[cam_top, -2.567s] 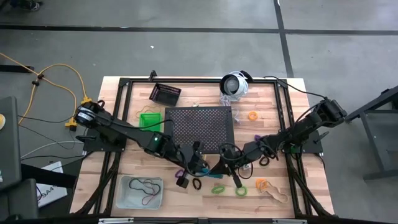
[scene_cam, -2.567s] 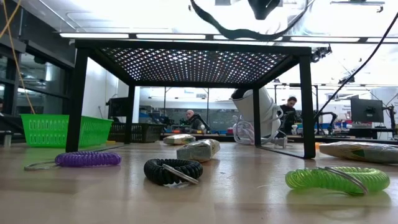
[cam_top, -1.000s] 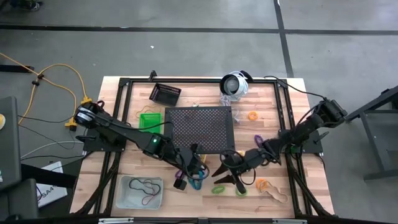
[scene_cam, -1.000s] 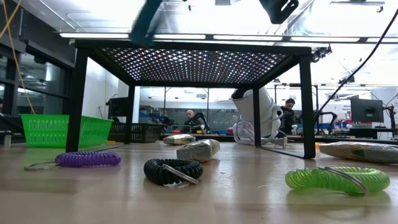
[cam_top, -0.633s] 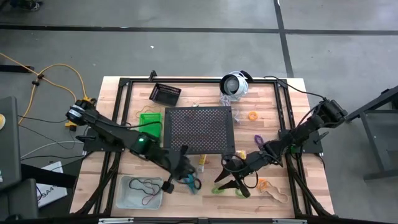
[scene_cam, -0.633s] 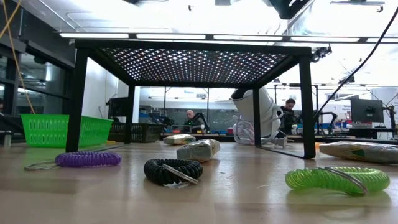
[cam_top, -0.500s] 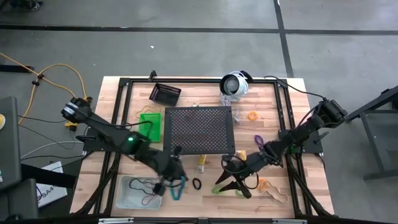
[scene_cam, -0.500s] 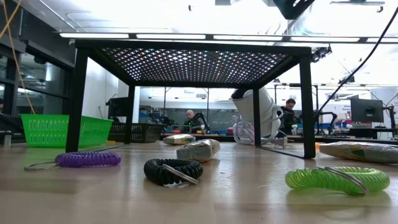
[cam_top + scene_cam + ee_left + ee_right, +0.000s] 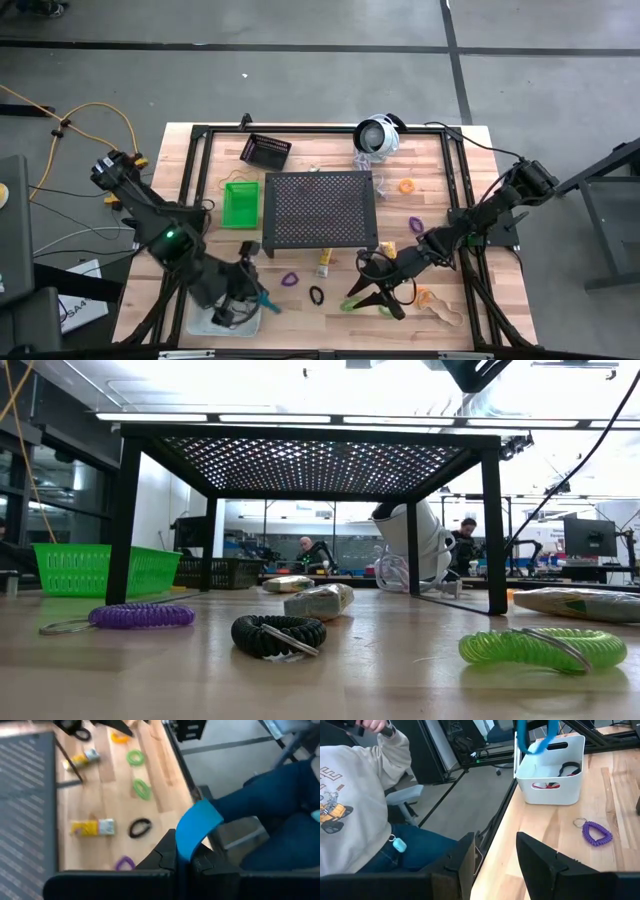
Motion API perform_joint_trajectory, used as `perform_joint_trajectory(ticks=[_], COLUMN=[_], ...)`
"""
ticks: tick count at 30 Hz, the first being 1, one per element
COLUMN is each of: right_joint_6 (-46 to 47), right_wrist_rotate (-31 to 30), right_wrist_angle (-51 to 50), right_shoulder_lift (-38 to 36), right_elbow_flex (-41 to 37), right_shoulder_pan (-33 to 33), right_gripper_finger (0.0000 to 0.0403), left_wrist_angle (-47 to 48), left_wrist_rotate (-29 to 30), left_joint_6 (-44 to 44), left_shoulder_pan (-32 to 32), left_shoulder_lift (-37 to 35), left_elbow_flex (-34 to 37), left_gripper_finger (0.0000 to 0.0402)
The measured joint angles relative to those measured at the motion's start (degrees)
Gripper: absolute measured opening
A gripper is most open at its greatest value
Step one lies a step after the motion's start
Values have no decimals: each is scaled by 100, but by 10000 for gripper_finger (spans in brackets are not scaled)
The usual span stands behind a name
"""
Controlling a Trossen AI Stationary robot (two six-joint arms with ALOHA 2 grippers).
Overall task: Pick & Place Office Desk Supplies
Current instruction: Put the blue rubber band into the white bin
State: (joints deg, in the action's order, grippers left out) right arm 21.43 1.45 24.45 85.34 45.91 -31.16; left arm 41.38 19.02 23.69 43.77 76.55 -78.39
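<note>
**Left gripper carries a blue band over the clear bin**

You have the left gripper (image 9: pixel 258 296) out over the near-left corner of the table (image 9: pixel 440 180), its fingers pinched together on a blue band (image 9: pixel 196 826). In the right wrist view that band hangs right above the clear bin (image 9: pixel 550 772), which already holds a red and a black band.

Your right gripper (image 9: pixel 372 296) hovers above the table at the near edge, right of center, fingers spread apart and nothing between them. A green loop (image 9: pixel 352 303) lies on the table well below its fingertips. An orange band (image 9: pixel 424 296) lies just to the right of it.

On the boards between the 2 grippers you have a purple coil (image 9: pixel 291 280), a black coil (image 9: pixel 317 296) and a yellow tube (image 9: pixel 324 263), the tube near the front edge of the perforated stand (image 9: pixel 320 208).

The green bin (image 9: pixel 240 204) is just left of the stand. The black bin (image 9: pixel 265 150) is toward the far-left corner. The round white device (image 9: pixel 378 136) stands at the far edge.

A person in a light sweatshirt (image 9: pixel 355 795) and blue trousers sits just off the table's near side.
</note>
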Motion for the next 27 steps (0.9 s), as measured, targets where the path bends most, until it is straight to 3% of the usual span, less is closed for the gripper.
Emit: perform_joint_trajectory(ticks=[7,16,27], right_joint_6=[0,-2,-2], right_wrist_rotate=[-168,-172,-150], right_wrist_angle=[3,-1,-67], right_shoulder_lift=[0,2,2], right_elbow_flex=[0,0,0], right_shoulder_pan=[0,0,0], right_gripper_finger=[132,132,132], left_wrist_angle=[397,941,1019], left_wrist_rotate=[517,688,683], left_joint_6=[806,2363,4216], left_shoulder_pan=[537,930,1341], left_shoulder_lift=[0,2,4], left_elbow_flex=[0,101,1001], left_gripper_finger=[0,0,0])
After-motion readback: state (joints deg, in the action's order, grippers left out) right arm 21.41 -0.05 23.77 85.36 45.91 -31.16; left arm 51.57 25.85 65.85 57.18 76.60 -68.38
